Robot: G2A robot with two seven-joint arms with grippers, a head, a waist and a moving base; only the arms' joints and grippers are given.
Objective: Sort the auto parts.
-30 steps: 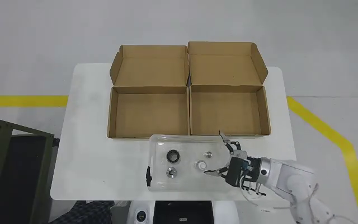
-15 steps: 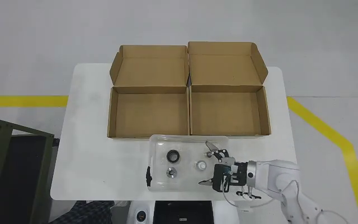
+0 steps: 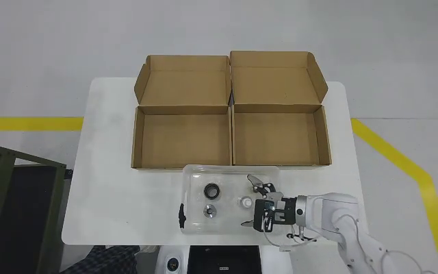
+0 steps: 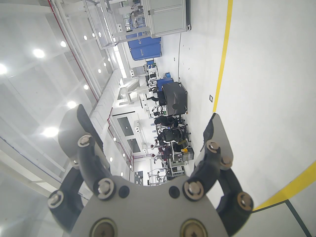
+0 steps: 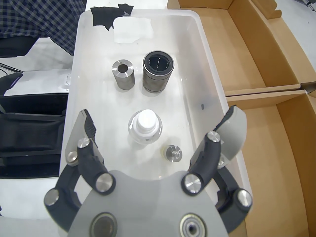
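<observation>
Pale grey floor (image 3: 68, 41), yellow tape line (image 3: 41, 123) either side of the white counter (image 3: 109, 171). Left wrist view: large hall, bright ceiling lights (image 4: 38, 53), metal-framed enclosure (image 4: 148, 8), blue cabinets (image 4: 145, 48).

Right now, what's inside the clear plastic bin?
Four parts: a dark cylindrical bearing, a steel sleeve, a white plastic plug and a small metal fitting. The right end effector covers the near end of the clear plastic bin.

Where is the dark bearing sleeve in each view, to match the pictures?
Top view: dark bearing sleeve in the clear bin, near the boxes, toward the black tape.
Right wrist view: sleeve beyond the open right gripper, beside the steel cylinder.
Left wrist view: camera faces away from the table.
Shared landmark: the black tape.
</observation>
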